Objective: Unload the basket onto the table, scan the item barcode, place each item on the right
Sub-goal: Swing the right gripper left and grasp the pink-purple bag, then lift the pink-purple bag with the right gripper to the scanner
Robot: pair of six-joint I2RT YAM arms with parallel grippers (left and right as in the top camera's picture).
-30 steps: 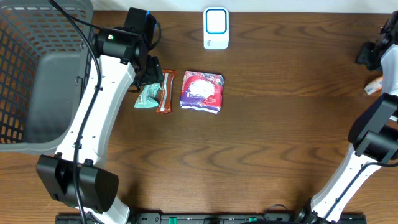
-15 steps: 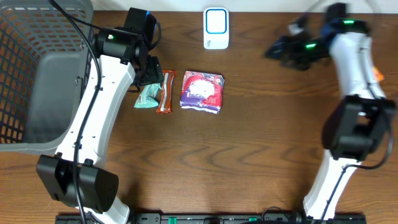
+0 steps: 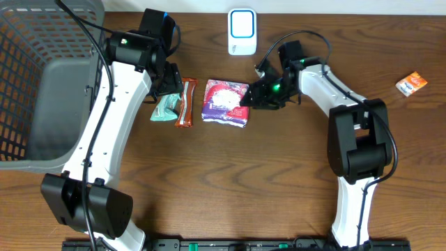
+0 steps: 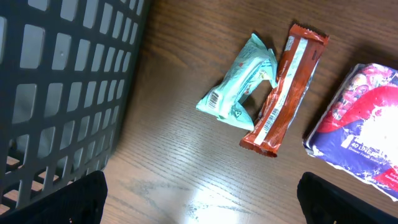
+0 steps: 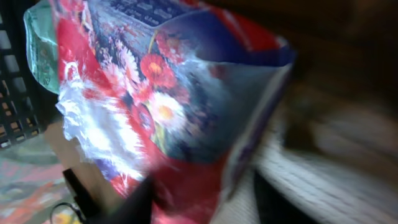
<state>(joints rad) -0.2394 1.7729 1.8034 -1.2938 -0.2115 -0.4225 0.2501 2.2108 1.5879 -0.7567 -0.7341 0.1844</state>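
Your right gripper (image 3: 247,99) sits at the right edge of the flowered packet (image 3: 224,102).
Its fingers are closing but not yet clamped. Your left gripper (image 4: 205,199) hangs, fingers wide apart, over the green packet (image 4: 239,87) and brown bar (image 4: 283,93).

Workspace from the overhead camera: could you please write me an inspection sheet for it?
Surface: brown wooden table, no damage seen.
Job's things: white scanner; flowered pack, mint packet and brown bar lying flat.
Clutter: orange packet at far right.
Grippers: left gripper open, near mint packet; right gripper at flowered pack's edge, jaws closing.
Cables: black cables on both arms.
Surroundings: grey basket at left.
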